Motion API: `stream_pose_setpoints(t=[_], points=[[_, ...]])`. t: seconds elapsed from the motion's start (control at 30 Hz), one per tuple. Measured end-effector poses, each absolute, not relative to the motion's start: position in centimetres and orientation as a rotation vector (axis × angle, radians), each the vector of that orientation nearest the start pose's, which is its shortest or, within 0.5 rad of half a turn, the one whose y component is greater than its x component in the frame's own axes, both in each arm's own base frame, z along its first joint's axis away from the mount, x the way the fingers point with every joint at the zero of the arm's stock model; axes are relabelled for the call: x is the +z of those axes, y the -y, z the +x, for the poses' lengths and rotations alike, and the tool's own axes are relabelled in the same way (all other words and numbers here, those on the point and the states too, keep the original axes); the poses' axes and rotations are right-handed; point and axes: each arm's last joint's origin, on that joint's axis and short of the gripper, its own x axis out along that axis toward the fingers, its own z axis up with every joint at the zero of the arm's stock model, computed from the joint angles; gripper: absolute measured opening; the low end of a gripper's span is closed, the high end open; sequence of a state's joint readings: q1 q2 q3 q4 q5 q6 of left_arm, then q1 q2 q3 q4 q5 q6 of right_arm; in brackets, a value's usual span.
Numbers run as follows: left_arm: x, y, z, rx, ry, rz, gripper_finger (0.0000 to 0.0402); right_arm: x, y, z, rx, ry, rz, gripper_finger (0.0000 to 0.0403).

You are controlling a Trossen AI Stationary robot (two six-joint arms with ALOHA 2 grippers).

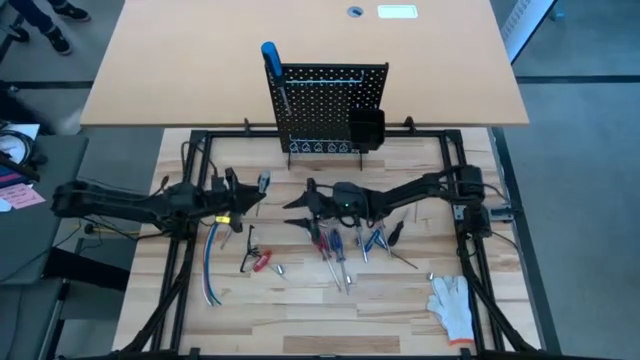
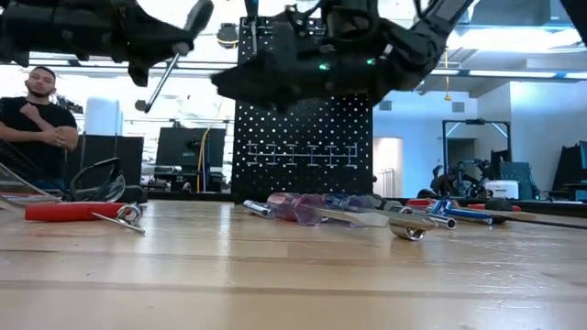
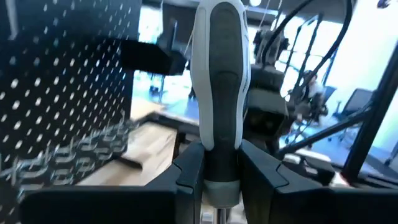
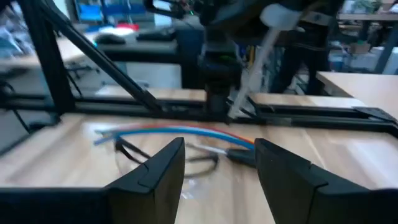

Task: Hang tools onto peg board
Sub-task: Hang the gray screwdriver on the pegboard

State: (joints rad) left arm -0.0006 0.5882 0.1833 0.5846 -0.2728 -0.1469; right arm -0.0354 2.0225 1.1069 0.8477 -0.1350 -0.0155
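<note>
bare tabletop (image 1: 300,325) nearest the camera, tools (image 1: 340,245) strewn before peg board (image 1: 325,105)

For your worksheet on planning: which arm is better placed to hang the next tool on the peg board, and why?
Left. The left gripper is shut on a grey-handled screwdriver, lifted off the table beside the peg board. The right gripper is open and empty.

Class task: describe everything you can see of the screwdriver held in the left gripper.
The screwdriver has a fat handle, grey down the middle with pale edges, looking rubbery, and a thin metal shaft. The left gripper is shut on the handle's lower end, one dark finger each side. It hangs tilted above the table, touching nothing else, left of the peg board.
</note>
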Motion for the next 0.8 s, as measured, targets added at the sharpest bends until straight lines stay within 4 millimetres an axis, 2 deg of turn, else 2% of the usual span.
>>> stream_pose_setpoints(t=[0.27,0.5,0.6,0.8], points=[[23.4,0.4,14.7,0.181,0.317,-0.121,0.0062,17.5,1.1,46.1,0.102,-0.007,0.132,0.0200],[23.6,1.4,15.3,0.124,0.372,-0.097,0.0062,17.4,-0.3,47.9,0.133,0.001,0.160,0.0195],[23.6,1.7,15.5,0.114,0.386,-0.089,0.0062,17.8,-0.4,48.1,0.136,0.007,0.155,0.0177],[23.5,1.7,15.7,0.127,0.391,-0.093,0.0062,18.1,-0.3,48.3,0.135,0.018,0.156,0.0106]])
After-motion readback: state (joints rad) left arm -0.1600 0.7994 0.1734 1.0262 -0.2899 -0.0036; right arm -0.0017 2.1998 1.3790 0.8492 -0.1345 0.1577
